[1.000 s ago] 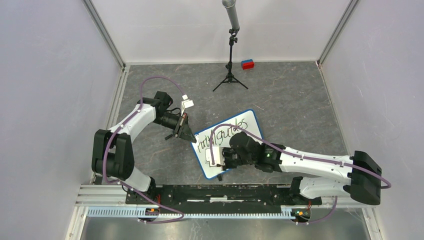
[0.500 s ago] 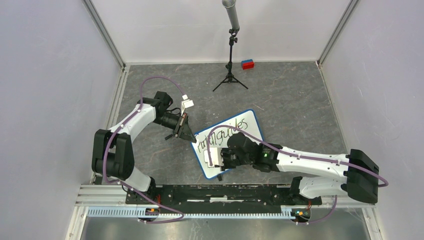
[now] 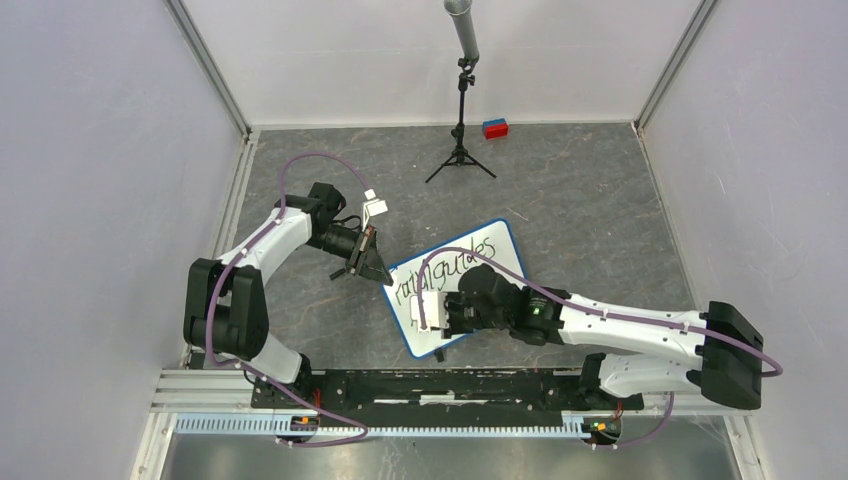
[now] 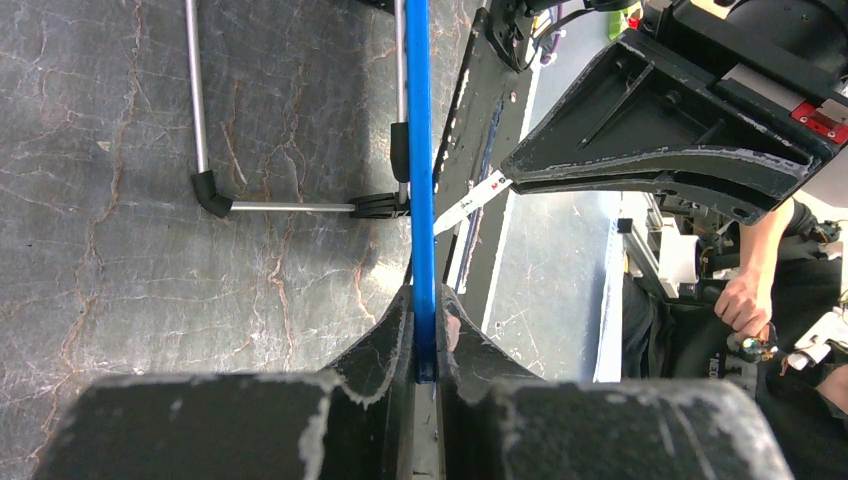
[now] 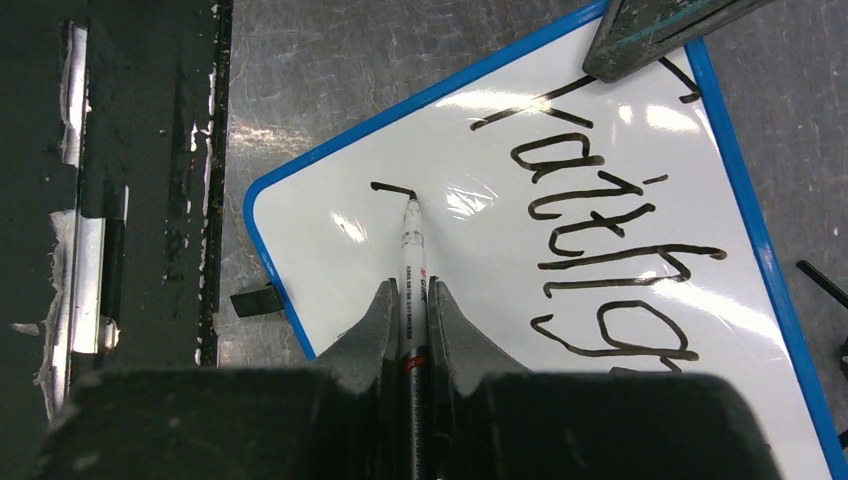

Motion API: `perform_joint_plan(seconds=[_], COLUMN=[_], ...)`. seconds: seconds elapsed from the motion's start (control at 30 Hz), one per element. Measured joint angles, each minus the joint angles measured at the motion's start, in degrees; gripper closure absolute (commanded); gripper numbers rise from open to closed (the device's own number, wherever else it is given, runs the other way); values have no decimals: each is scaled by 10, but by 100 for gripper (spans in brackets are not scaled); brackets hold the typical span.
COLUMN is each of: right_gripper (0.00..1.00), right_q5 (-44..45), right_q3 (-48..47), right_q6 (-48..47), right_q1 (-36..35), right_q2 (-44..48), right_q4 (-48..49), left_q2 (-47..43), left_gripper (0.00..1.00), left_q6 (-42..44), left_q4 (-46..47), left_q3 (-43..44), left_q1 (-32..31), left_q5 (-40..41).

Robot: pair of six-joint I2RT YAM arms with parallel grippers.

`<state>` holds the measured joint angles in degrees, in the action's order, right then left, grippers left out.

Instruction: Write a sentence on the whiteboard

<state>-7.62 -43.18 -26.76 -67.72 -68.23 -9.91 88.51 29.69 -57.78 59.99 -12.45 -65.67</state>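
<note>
worktop (image 3: pixel 600 200): grey marbled stone look, white walls, aluminium corner posts. black tripod (image 3: pixel 461 140) and a red-and-blue block (image 3: pixel 495 128) sit near the far wall. whiteboard (image 5: pixel 330 265) lies mid-worktop, skewed diagonally between the 2 arms. left claw (image 4: pixel 425 340) is clamped on its blue rim at the left corner. right claw (image 5: pixel 408 310) is closed around a marker (image 5: pixel 411 240), tip touching the board at the end of 1 short black stroke near the lower corner. sentence (image 5: pixel 600 215) reads "faith guides" so far, 1 line. marker barrel print is too small to read.
</note>
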Motion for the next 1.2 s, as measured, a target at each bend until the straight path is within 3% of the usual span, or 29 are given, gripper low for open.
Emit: perform_joint_plan(seconds=[0.53, 1.2], right_gripper=[100, 100], right_q5=[-27, -12], right_q3=[0, -17], right_q6=[-20, -14], right_q1=[0, 3], right_q2=[6, 7], right_q4=[-47, -21], left_q2=[0, 0], left_gripper=[97, 98], left_q6=[0, 0], left_q4=[0, -1], left_q3=[0, 0], left_q1=[0, 0], left_q5=[0, 0])
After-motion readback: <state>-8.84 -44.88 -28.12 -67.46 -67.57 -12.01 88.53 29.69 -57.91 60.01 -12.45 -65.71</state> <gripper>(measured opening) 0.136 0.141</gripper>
